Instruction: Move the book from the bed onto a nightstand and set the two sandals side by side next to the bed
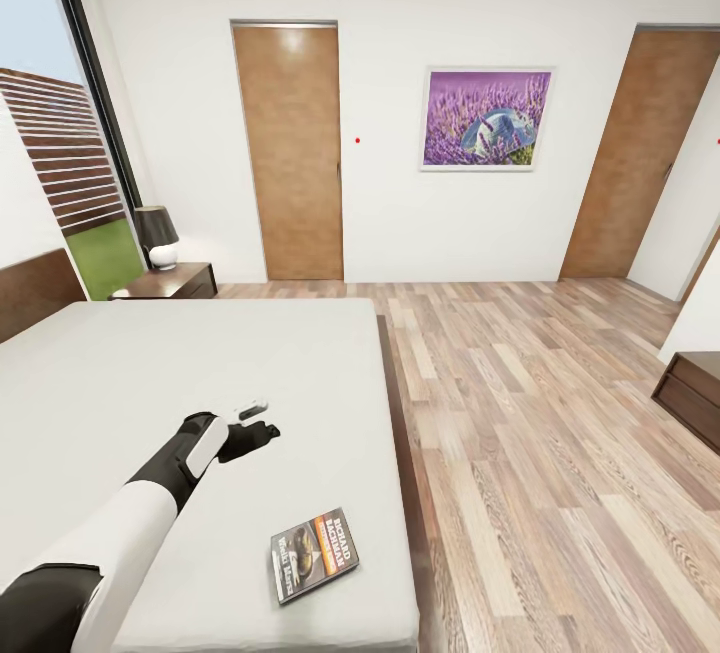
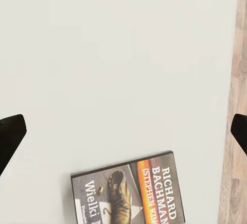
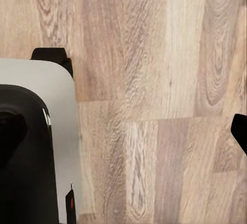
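A: Looking down from the head camera, what is there?

B: A bedroom. The left gripper (image 1: 262, 430) hovers over the grey mattress of the bed (image 1: 150, 383), holding nothing. The book (image 1: 312, 554) lies flat near the mattress's foot corner, apart from the gripper. A nightstand (image 1: 172, 282) with a lamp (image 1: 157, 236) stands by the window; two brown doors and a purple picture (image 1: 487, 119) are on the far wall.

A: And the wrist cameras?

B: The left wrist view shows the fingers (image 2: 11, 134) spread wide, and the book's cover: dark, an orange band, white block letters, a boot pictured. The right wrist view shows wood-plank floor (image 3: 154, 80) and one dark fingertip (image 3: 240, 130) at the edge; I cannot tell that gripper's opening.
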Robot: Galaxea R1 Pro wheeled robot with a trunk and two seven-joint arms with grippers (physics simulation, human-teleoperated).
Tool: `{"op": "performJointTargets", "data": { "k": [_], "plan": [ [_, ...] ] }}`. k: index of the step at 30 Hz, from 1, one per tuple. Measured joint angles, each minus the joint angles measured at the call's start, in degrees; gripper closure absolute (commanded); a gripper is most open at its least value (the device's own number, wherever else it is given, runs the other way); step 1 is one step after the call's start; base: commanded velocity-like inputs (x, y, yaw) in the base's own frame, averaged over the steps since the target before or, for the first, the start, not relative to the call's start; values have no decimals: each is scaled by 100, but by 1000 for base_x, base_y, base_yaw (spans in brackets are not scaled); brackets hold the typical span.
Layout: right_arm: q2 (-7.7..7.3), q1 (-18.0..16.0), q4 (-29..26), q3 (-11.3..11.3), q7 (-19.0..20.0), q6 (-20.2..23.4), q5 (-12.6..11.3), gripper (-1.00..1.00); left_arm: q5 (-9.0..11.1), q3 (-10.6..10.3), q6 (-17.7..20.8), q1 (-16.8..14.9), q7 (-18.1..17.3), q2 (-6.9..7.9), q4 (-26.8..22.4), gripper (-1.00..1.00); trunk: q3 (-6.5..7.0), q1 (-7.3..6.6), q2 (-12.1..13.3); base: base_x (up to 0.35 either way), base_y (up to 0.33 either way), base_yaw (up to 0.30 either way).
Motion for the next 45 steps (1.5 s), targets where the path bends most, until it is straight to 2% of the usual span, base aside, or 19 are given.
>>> {"op": "performJointTargets", "data": {
  "k": [3,10,18,20,28,45],
  "plan": [
    [-81,1,-44,-243,-5,0,-107,-100,0,0,-17,0,0,-3,0,-100,0,0,0,0,0,0],
    [-145,2,-79,-506,-7,4,-179,-100,-1,0,-29,0,1,-8,0,-100,0,0,0,0,0,0],
    [-173,2,-89,-559,-7,11,-190,-100,-1,0,-27,0,-5,-4,0,-100,0,0,0,0,0,0],
    [-127,-15,-25,-613,25,-31,-208,-100,4,54,37,65,19,4,65,-100,0,0,0,0,0,0],
    [-127,-15,52,-615,26,-29,-208,-100,5,57,196,96,24,5,320,-100,0,0,0,0,0,0],
    [-127,-15,52,-615,26,-29,-208,-100,6,57,196,96,24,5,321,-100,0,0,0,0,0,0]
  ]
}}
